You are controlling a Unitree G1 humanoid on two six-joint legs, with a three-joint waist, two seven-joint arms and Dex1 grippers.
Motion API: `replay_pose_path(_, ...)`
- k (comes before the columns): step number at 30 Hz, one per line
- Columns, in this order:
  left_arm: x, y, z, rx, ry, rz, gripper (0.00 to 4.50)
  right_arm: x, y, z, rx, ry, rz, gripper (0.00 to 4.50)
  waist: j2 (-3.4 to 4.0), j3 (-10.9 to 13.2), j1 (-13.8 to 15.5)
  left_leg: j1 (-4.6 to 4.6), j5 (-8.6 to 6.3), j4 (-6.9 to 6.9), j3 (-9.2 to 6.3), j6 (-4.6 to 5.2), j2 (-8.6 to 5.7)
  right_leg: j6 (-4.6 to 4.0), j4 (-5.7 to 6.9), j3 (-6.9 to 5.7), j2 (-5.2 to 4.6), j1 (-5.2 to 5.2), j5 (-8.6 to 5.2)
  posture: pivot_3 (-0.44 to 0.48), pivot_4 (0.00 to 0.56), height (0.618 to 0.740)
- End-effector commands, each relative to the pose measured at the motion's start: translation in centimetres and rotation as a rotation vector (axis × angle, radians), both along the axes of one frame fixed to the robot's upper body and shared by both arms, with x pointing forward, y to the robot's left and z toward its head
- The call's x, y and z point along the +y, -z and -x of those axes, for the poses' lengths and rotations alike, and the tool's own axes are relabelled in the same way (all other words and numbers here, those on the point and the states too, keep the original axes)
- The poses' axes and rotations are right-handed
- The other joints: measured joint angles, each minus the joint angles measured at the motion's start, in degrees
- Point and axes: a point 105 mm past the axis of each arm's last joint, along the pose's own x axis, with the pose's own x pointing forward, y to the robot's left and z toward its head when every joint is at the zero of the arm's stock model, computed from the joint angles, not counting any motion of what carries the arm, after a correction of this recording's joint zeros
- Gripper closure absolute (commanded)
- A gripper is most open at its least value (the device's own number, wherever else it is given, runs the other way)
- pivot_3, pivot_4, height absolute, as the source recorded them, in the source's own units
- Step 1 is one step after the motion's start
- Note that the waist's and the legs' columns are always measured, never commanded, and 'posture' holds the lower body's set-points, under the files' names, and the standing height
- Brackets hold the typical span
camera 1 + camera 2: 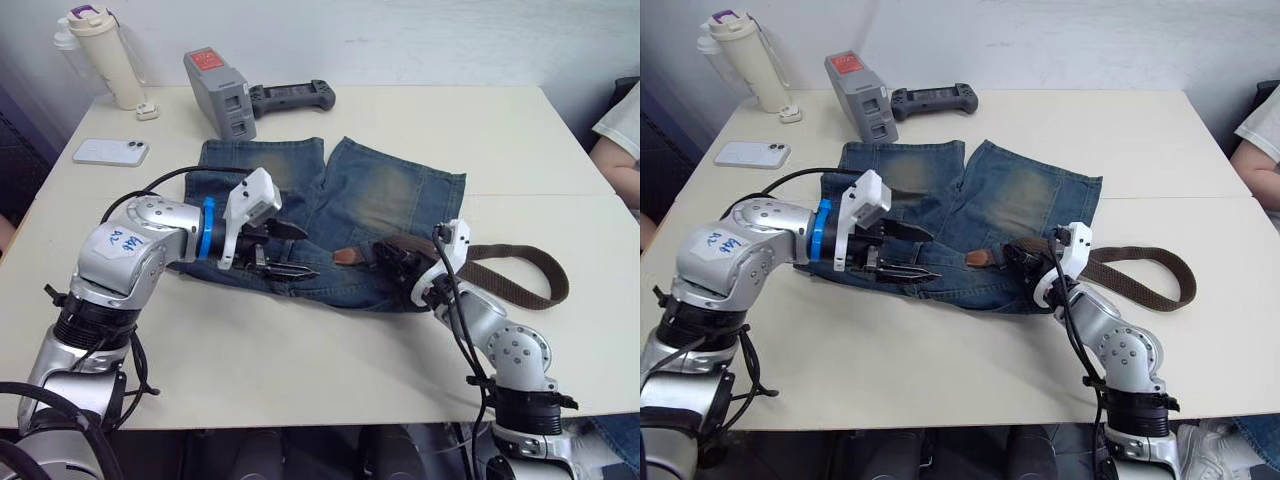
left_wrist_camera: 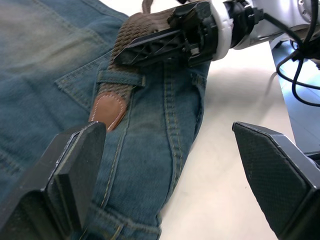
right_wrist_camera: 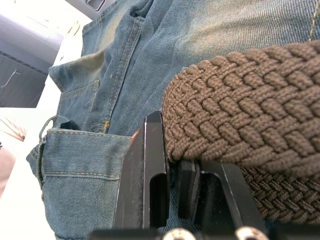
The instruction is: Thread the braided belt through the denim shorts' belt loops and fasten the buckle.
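The denim shorts [image 1: 375,205] lie flat on the table with the waistband toward me. The braided belt [image 1: 520,262] loops in from the right across the waistband. Its brown leather tip [image 2: 107,111] pokes out from under one of the belt loops [image 2: 120,79]. My right gripper [image 1: 388,257] is shut on the braided belt [image 3: 250,110] just right of that loop. My left gripper [image 1: 305,251] hovers over the waistband a little left of the tip, fingers [image 2: 75,165] wide open and holding nothing. The buckle is out of view.
At the table's far left are a white phone [image 1: 110,152], a cream bottle [image 1: 105,55] and a small white item [image 1: 147,112]. A grey box-shaped device [image 1: 222,92] and a black controller [image 1: 292,97] lie behind the shorts. A person's arm [image 1: 618,140] is at the right edge.
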Motion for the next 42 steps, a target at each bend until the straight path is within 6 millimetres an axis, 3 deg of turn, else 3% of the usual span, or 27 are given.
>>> replay_pose_path(1, -0.5, 0.0, 0.2, -0.035, 0.016, -0.004, 0.05, 0.7, -0.4, 0.3, -0.017, -0.029, 0.01, 4.5, 0.0, 0.0, 0.0, 0.01, 0.0, 0.0, 0.01, 0.0, 0.0, 0.0, 0.01, 0.01, 0.0, -0.01, 0.0, 0.0, 0.15, 0.664)
replay_pose_path(7, -1.2, 0.1, 0.0, -0.044, 0.035, 0.006, 0.05, 0.9, 0.6, 0.7, 0.015, -0.029, 0.04, 4.5, 0.0, 0.0, 0.0, 0.0, 0.0, 0.0, 0.05, 0.0, 0.0, 0.0, 0.02, 0.06, 0.0, -0.04, 0.0, 0.0, 0.15, 0.664)
replay_pose_path(10, -1.2, 0.2, -0.1, -0.047, 0.042, -0.004, 0.0, 0.2, -0.2, 1.1, 0.001, -0.02, 0.01, 3.4, 0.01, 0.0, 0.1, 0.0, 0.0, -0.02, 0.08, 0.0, 0.01, -0.01, 0.05, 0.08, 0.0, -0.08, 0.0, 0.0, 0.15, 0.664)
replay_pose_path(17, -1.2, 0.5, -0.5, -0.06, 0.055, -0.021, 0.0, -1.2, -1.3, 3.5, -0.034, -0.07, 0.095, 0.06, 0.0, 0.0, 0.5, -0.06, 0.0, 0.02, 0.07, 0.0, -0.02, -0.01, 0.01, 0.12, -0.01, -0.06, 0.0, 0.0, 0.15, 0.664)
replay_pose_path(27, -1.6, 0.7, -0.8, -0.081, 0.087, -0.036, 0.0, -1.9, -2.2, 7.1, -0.076, -0.171, 0.268, 0.06, 0.0, 0.0, 0.4, -0.04, 0.0, 0.0, 0.08, 0.01, -0.01, -0.01, -0.01, 0.11, -0.01, -0.06, 0.0, 0.0, 0.15, 0.664)
replay_pose_path(32, -1.7, 0.8, -1.0, -0.098, 0.102, -0.049, 0.0, -1.8, -2.6, 9.3, -0.135, -0.319, 0.525, 0.06, 0.0, 0.0, 0.5, -0.03, -0.01, 0.0, 0.07, 0.01, -0.01, -0.01, -0.04, 0.08, 0.0, -0.02, 0.0, 0.0, 0.15, 0.664)
replay_pose_path(35, -2.0, 0.7, -1.5, -0.118, 0.105, -0.046, 0.0, -2.7, -2.4, 9.1, -0.134, -0.332, 0.684, 0.06, -0.01, 0.0, 0.8, 0.0, -0.01, 0.0, 0.03, 0.03, -0.02, -0.01, -0.14, 0.01, -0.01, 0.08, 0.0, 0.0, 0.15, 0.664)
replay_pose_path(39, -2.8, 0.5, -2.1, -0.16, 0.129, -0.058, 0.0, -3.8, -2.5, 8.0, -0.144, -0.273, 0.797, 1.25, -0.02, 0.0, 1.2, 0.05, -0.01, 0.02, 0.04, 0.03, -0.03, -0.01, -0.15, 0.01, -0.01, 0.17, 0.0, 0.0, 0.15, 0.664)
replay_pose_path(42, -4.0, 0.7, -3.2, -0.2, 0.149, -0.086, 0.0, -3.0, -2.1, 7.5, -0.153, -0.286, 0.77, 2.86, -0.02, 0.0, 1.4, 0.04, -0.02, 0.03, 0.04, 0.04, -0.03, -0.01, -0.18, -0.02, -0.01, 0.19, 0.0, 0.0, 0.15, 0.664)
